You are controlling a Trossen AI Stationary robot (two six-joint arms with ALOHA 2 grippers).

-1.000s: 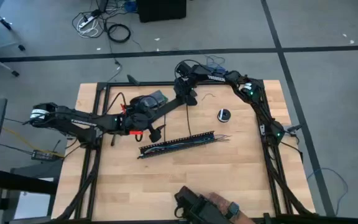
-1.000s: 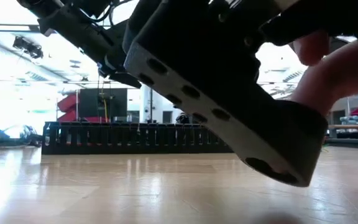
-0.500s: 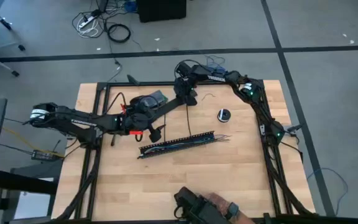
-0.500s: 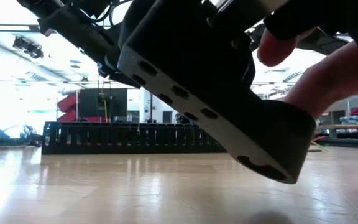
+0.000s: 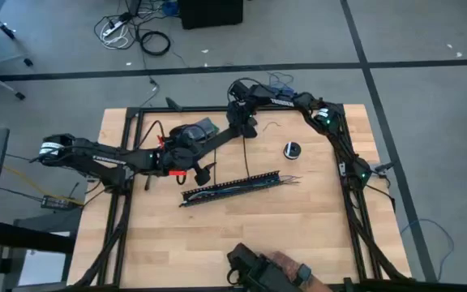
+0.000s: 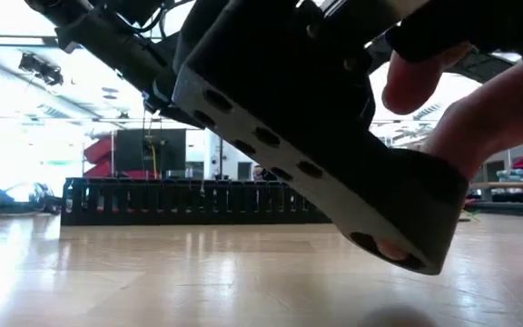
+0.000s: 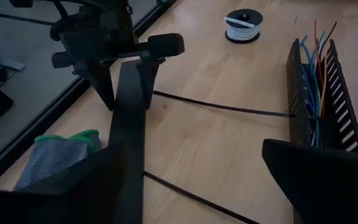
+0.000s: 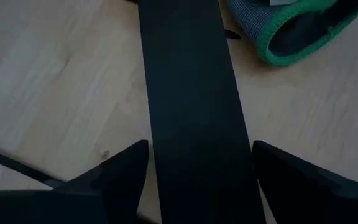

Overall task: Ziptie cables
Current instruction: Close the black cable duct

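Moved since earlier: only the person's hand (image 6: 488, 100) and the chunky black perforated device (image 6: 316, 145) held in it were seen to have shifted slightly at the near table edge; both arms were found as before.
Near edge: the hand and device were kept low over the pale wooden table (image 5: 298, 235), well apart from the work.
Task's things: the thin blue, red and green cables (image 7: 309, 74) were laid inside the long black slotted plastic channel (image 5: 229, 188), their ends splayed out past one end. The two thin black plastic zipties (image 7: 222, 107) were left flat on the wood beside it, untouched.
Left gripper (image 5: 203, 172): it was held just behind the channel, jaws spread wide and empty.
Spool: a small black-rimmed spool of white wire (image 7: 243, 25) was set farther back.
Right gripper (image 5: 246, 128): it was placed astride a long flat black strip (image 8: 191, 112); whether the strip was actually clamped could not be told.
Glove: a grey knitted glove with a green cuff (image 7: 55, 158) was left at the far side.
Risk, pickup: a tie lying flat could be skidded along the wood rather than pinched.
Risk, wires: the loose bundle could be spilled if lifted from one end.
Risk, crowding: the strip could be dragged across a tie, or the close-set arms knocked together.
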